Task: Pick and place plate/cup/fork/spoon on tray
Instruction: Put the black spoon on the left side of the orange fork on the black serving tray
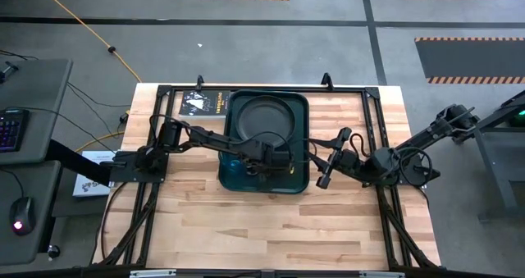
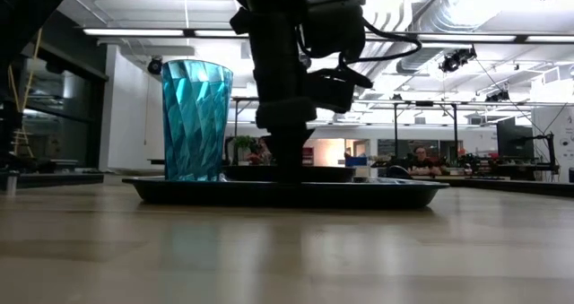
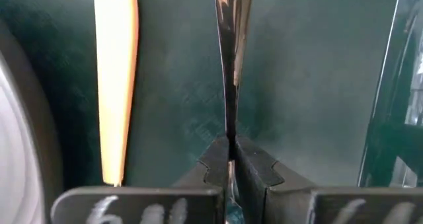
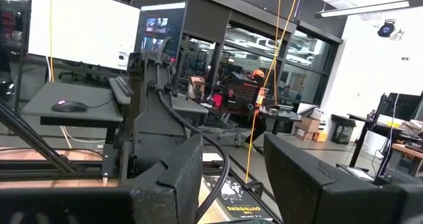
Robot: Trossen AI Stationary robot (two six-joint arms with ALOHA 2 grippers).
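The dark green tray (image 1: pixel 302 167) lies mid-table. The dark grey plate (image 1: pixel 267 118) sits on its far part and the teal cup (image 2: pixel 195 120) stands upright on its near left corner. The orange fork handle (image 3: pixel 115 85) lies flat on the tray floor beside the plate's rim (image 3: pixel 20 151). My left gripper (image 1: pixel 279 159) points down over the tray's near part, shut on the thin silver spoon (image 3: pixel 231 65). My right gripper (image 4: pixel 231 178) (image 1: pixel 324 159) is open and empty, just right of the tray. My left gripper pinches the spoon's thin handle (image 3: pixel 230 128) between its two fingertips (image 3: pixel 215 161), coming from above over the tray. The spoon stands on edge and runs out beyond the fingers, parallel to the fork handle. I cannot tell whether it touches the tray floor.
A black printed book (image 1: pixel 203 103) lies on the table left of the tray's far corner. The tray's raised rim (image 3: pixel 390 85) runs close beside the spoon. Bare wood table (image 1: pixel 271 229) stretches toward the near edge. A person sits in the room far behind (image 2: pixel 417 160).
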